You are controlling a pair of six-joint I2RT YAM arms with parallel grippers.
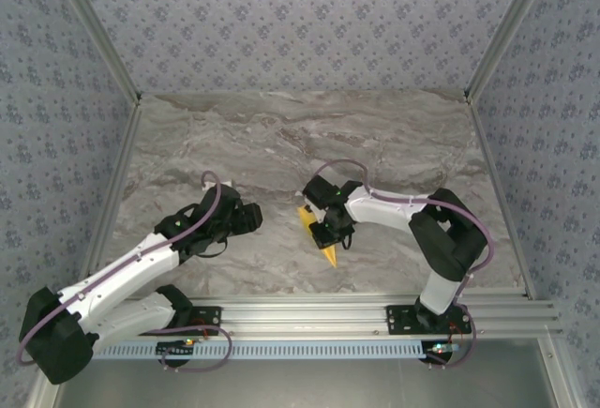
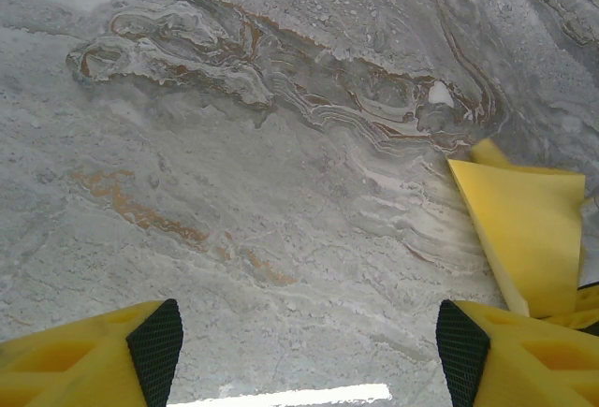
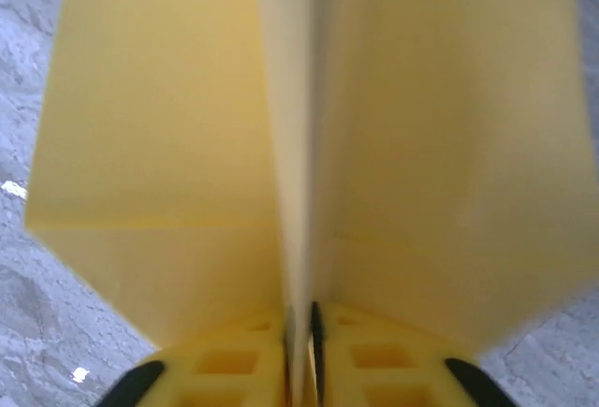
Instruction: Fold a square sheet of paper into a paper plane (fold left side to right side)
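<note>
At the left, the left jaws are held wide apart over the marble surface. Right of centre, one paper plane is seen (yellow-orange, matte, narrow, its sharp tip turned toward the two arm bases). Its raised centre crease is clamped between the right jaws, and two flat wings are spread to either side.
</note>
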